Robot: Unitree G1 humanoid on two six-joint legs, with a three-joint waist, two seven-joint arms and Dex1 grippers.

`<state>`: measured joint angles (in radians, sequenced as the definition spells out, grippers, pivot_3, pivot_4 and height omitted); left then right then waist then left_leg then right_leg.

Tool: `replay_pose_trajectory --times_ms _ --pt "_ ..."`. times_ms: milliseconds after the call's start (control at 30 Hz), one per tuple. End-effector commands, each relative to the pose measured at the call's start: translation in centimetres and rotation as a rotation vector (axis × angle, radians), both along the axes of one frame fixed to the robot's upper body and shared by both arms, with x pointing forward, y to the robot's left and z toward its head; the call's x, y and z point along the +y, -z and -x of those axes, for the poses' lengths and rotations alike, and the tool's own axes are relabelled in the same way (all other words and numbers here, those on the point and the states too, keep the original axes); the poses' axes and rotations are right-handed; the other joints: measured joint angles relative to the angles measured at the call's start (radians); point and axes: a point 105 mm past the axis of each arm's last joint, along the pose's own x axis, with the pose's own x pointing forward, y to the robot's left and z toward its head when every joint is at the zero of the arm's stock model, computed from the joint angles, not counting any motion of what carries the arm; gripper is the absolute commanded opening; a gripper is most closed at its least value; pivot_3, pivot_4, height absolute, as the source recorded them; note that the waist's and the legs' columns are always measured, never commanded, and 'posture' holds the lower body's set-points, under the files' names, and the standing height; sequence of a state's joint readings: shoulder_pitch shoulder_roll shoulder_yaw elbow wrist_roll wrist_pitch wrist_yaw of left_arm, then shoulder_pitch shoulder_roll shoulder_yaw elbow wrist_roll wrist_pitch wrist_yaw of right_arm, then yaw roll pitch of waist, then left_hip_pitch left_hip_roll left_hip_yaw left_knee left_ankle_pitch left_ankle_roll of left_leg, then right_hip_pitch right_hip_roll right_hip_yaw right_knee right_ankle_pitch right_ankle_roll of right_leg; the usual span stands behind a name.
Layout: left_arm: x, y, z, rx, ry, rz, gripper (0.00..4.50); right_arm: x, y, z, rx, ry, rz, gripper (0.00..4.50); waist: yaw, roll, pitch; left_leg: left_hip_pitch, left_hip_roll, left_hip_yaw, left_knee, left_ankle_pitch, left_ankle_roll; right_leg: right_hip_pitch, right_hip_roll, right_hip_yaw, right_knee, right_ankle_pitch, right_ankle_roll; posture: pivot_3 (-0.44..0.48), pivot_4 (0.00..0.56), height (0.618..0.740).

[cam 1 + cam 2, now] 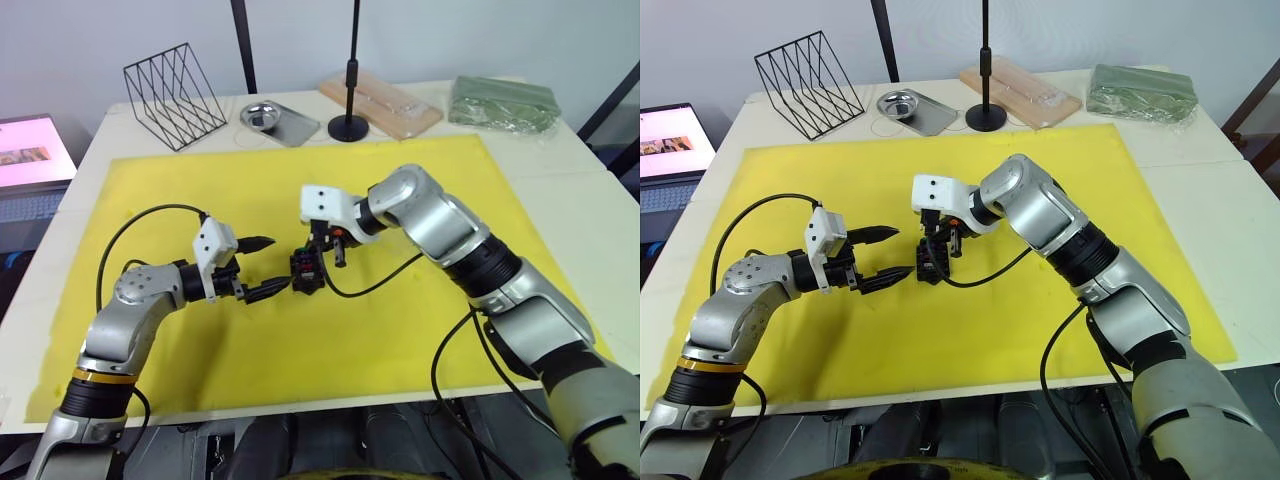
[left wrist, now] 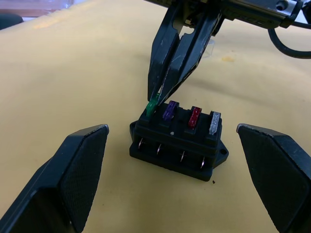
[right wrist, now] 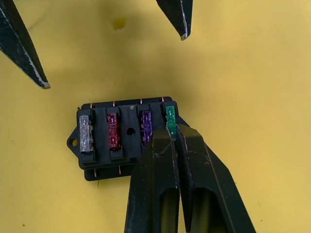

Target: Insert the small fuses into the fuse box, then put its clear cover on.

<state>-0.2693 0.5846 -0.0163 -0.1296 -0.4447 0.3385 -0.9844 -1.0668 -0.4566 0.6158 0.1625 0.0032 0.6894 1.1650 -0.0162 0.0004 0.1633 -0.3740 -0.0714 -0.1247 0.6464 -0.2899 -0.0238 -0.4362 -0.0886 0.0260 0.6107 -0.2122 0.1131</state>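
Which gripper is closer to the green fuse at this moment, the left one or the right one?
The right. The right gripper is shut on the green fuse in the fuse box. The left gripper is open, its fingers on either side of the box without touching.

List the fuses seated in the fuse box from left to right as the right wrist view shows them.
Grey fuse → red fuse → purple fuse → green fuse, which the right pincer is shut on.

White table (image 1: 90, 160), yellow mat (image 1: 400, 180), pale wall (image 1: 90, 40), laptop (image 1: 35, 150)
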Motion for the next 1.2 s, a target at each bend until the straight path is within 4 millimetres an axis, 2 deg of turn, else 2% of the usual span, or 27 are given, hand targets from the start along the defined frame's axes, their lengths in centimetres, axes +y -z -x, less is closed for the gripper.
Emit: replay_pose_trajectory --times_ms 33,533,667,967,1200 --pt "0.2 -0.8 0.0 -0.043 0.001 0.002 4.50 0.3 -0.5 0.0 -0.019 -0.013 -0.013 0.00 0.000 0.000 0.000 0.000 0.000 0.000 0.000 0.000 0.000 0.000 0.000 0.000 0.000 0.000 0.000 0.000 0.150 0.740" --pt "0.4 -0.7 -0.1 -0.043 -0.001 -0.005 4.50 0.4 -0.6 0.1 -0.011 -0.014 -0.027 0.00 -0.001 0.000 0.000 0.000 0.000 0.000 0.000 0.000 0.000 0.000 0.000 0.000 0.000 0.000 0.000 0.000 0.150 0.740" --pt "0.4 -0.7 -0.1 -0.046 0.001 -0.008 4.50 0.4 -0.5 0.1 -0.008 -0.014 -0.028 1.04 0.000 0.000 0.000 0.000 0.000 0.000 0.000 0.000 0.000 0.000 0.000 0.000 0.000 0.000 0.000 0.000 0.150 0.740" --pt "0.3 -0.8 -0.2 -0.050 -0.001 -0.008 4.50 0.4 -0.7 0.0 -0.012 -0.011 -0.033 1.04 0.000 0.000 0.000 0.000 0.000 0.000 0.000 0.000 0.000 0.000 0.000 0.000 0.000 0.000 0.000 0.000 0.150 0.740" --pt "0.2 -0.9 -0.3 -0.051 0.000 -0.008 4.50 0.6 -2.0 0.4 0.030 -0.027 -0.089 1.04 0.000 0.000 0.000 0.000 0.000 0.000 0.000 0.000 0.000 0.000 0.000 0.000 0.000 0.000 0.000 0.000 0.150 0.740"
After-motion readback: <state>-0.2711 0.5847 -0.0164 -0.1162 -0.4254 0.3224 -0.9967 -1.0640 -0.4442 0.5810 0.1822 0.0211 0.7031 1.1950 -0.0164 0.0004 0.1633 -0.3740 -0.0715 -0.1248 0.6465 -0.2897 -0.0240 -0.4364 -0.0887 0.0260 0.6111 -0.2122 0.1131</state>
